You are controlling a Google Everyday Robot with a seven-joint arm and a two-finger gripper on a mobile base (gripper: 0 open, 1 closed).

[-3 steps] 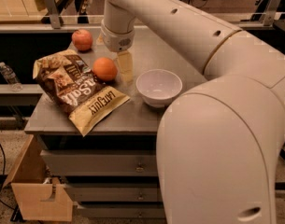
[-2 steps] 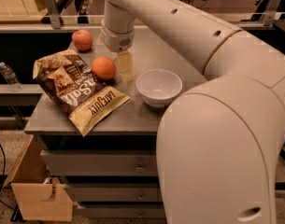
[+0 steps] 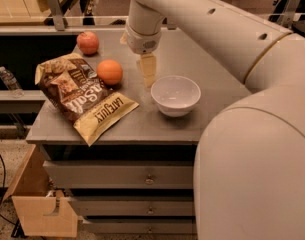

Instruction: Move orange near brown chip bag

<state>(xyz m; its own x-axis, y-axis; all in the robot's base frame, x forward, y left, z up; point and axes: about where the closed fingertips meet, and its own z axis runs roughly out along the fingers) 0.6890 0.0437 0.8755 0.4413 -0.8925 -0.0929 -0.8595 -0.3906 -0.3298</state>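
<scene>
Hand (image 3: 148,70) hangs low over the desk (image 3: 202,49), just beside the orange (image 3: 110,72) and apart from it (open or closed, I cannot tell). The orange rests against the brown chip bag (image 3: 79,96) on its far side from the hand. Best to lift straight up, nudging neither the fruit nor the white bowl (image 3: 175,95) opposite.

A white bowl (image 3: 175,95) stands upright at the centre of the frame on the grey cabinet top (image 3: 142,125), and my gripper (image 3: 149,77) hangs just to its left, close above that surface. A reddish fruit (image 3: 87,42) sits near the top's far left corner, in the upper left of the frame. Below the top run grey drawers (image 3: 117,176) with small handles; a clear water bottle (image 3: 9,81) stands on a ledge at the left edge, and a cardboard box (image 3: 42,213) fills the lower left.
</scene>
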